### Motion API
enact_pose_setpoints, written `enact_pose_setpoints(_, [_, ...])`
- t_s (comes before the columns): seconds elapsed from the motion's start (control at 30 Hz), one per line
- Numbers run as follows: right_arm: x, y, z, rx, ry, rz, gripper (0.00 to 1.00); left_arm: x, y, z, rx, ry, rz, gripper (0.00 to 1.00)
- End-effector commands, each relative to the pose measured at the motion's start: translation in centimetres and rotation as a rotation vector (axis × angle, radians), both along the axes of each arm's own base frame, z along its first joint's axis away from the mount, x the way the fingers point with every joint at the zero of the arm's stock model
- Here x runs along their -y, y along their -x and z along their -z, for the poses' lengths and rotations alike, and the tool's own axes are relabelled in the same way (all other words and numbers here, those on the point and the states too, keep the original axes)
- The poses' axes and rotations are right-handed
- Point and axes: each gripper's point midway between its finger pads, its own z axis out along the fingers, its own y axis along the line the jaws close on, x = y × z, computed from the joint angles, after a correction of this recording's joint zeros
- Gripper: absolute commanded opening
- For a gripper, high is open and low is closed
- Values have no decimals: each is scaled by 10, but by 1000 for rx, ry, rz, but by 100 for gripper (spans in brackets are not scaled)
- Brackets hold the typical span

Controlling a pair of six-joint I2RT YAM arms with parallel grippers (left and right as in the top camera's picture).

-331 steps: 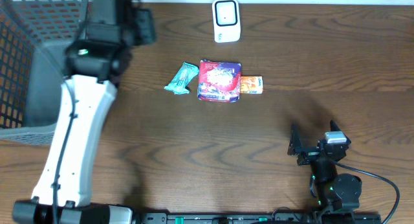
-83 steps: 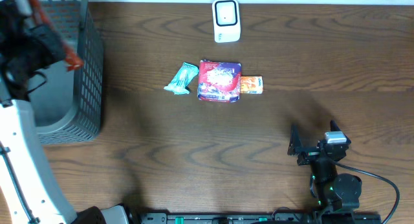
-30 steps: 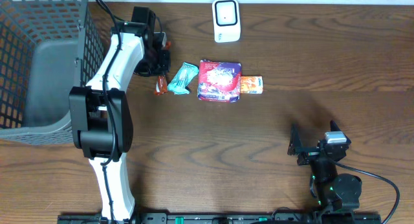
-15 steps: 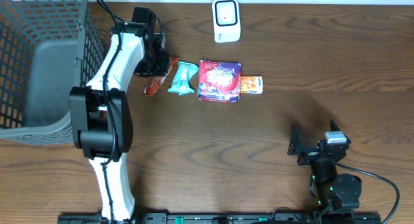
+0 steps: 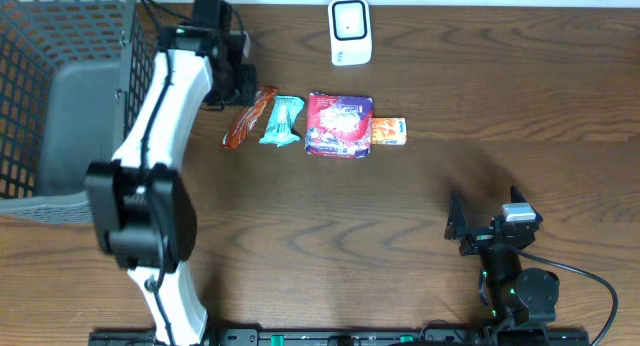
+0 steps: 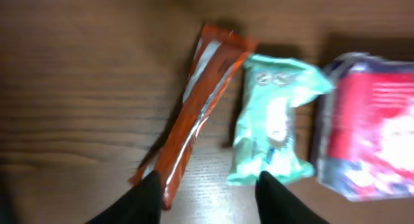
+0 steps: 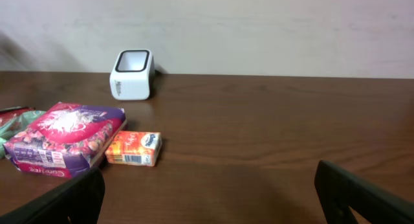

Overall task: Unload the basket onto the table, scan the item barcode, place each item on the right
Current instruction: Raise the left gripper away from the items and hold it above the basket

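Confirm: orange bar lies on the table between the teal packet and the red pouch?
No. The orange bar lies on the table at the row's end, on the basket side of the teal packet, not between it and the red pouch. See overhead view.

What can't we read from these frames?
Barcodes: none readable; overhead too small, left wrist view motion-blurred.
Red pouch: cut off by the left wrist frame's right edge.
Left gripper: blurred overhead at the end of its own arm.
Teal packet: right wrist view, mostly behind the pouch.
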Motion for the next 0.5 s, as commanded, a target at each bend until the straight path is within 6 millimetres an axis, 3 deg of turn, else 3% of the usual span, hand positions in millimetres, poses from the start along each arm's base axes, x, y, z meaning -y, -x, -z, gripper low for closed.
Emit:
enact_pose_setpoints(0.0, [4, 0, 1, -1, -3, 17, 99, -5, 1, -28, 67, -6, -9, 52])
enact_pose_setpoints(0.1, [4, 0, 1, -1, -3, 17, 99, -12, 1, -41, 97, -7, -24, 52])
enact_pose_setpoints(0.23, [4, 0, 1, -1, -3, 17, 99, -37, 1, -50, 119, -74, -80, 52])
enact_pose_setpoints(0.47, [4, 0, 1, -1, -3, 17, 99, -63, 17, -44, 47, -108, -133, 51])
